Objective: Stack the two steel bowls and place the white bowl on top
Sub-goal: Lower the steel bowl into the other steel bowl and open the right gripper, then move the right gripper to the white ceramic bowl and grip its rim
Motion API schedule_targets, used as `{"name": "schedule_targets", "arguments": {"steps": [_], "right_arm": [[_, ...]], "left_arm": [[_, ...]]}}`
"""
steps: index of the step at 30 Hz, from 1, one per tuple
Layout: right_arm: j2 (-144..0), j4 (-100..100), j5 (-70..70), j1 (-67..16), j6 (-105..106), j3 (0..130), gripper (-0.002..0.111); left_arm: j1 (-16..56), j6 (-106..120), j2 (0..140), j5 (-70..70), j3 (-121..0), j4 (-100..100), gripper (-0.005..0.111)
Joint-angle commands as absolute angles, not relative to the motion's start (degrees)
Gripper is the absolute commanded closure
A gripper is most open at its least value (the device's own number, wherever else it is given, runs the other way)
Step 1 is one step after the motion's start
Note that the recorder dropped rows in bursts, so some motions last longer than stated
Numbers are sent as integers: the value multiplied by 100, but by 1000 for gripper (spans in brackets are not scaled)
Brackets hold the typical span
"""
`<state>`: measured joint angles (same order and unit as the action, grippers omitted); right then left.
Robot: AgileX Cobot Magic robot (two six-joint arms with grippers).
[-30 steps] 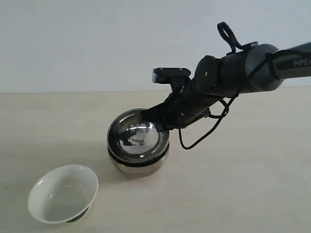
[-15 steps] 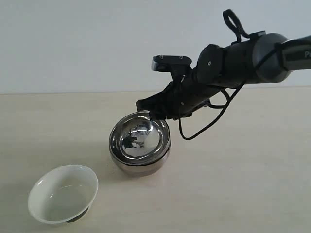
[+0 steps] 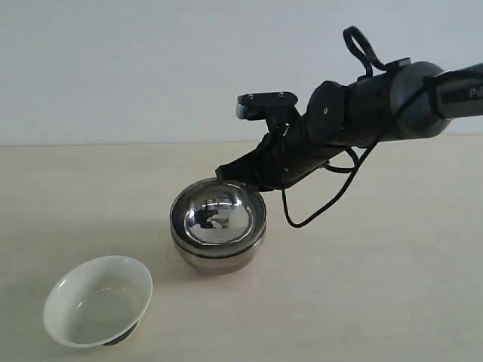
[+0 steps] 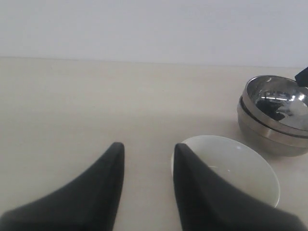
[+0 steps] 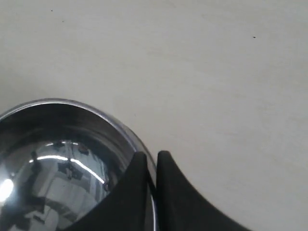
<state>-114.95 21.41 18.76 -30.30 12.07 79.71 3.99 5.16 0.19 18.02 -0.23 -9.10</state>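
Observation:
The two steel bowls sit nested in the middle of the table: the upper one (image 3: 217,215) rests level inside the lower one (image 3: 219,256). My right gripper (image 3: 230,175) is at the upper bowl's far rim. In the right wrist view the gripper (image 5: 151,156) is shut on that rim (image 5: 142,144), one finger inside and one outside. The white bowl (image 3: 98,300) stands upright at the front left. My left gripper (image 4: 147,147) hangs open beside the white bowl (image 4: 236,166), holding nothing, with the steel stack (image 4: 276,103) farther off.
The pale tabletop (image 3: 377,286) runs bare to the right of the stack and between the stack and the white bowl. A plain wall (image 3: 113,68) closes the back. A black cable (image 3: 317,204) loops under the right arm.
The upper steel bowl, held tilted above the lower one a second ago, has come down and now sits level inside it. The right arm rose slightly with its wrist.

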Motion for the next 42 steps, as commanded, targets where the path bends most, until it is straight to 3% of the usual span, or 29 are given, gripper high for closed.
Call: {"name": "schedule_targets", "arguments": {"steps": [1,14,22,25,26,28,30,42], "right_arm": [[-11558,2082,1844,-3049,1224,7929,108],[-10997,2197,1863,-3089,1551,7953,108],[-10160,2197,2835,-3945,2894,7953,107],[-10160,2185,2988,-4242,3074,7953,92],[-10160,2171,2986,-4439,3156,7953,72],[-10160,2171,3002,-4634,3286,7953,49],[-10173,2171,3083,-4833,3383,7953,36],[-11083,1778,3006,-6141,4212,7953,38]], "left_arm": [[383,542,0,1807,0,-917,74],[383,542,0,1807,0,-917,74],[383,542,0,1807,0,-917,74],[383,542,0,1807,0,-917,74],[383,542,0,1807,0,-917,74],[383,542,0,1807,0,-917,74],[383,542,0,1807,0,-917,74],[383,542,0,1807,0,-917,74]]}}
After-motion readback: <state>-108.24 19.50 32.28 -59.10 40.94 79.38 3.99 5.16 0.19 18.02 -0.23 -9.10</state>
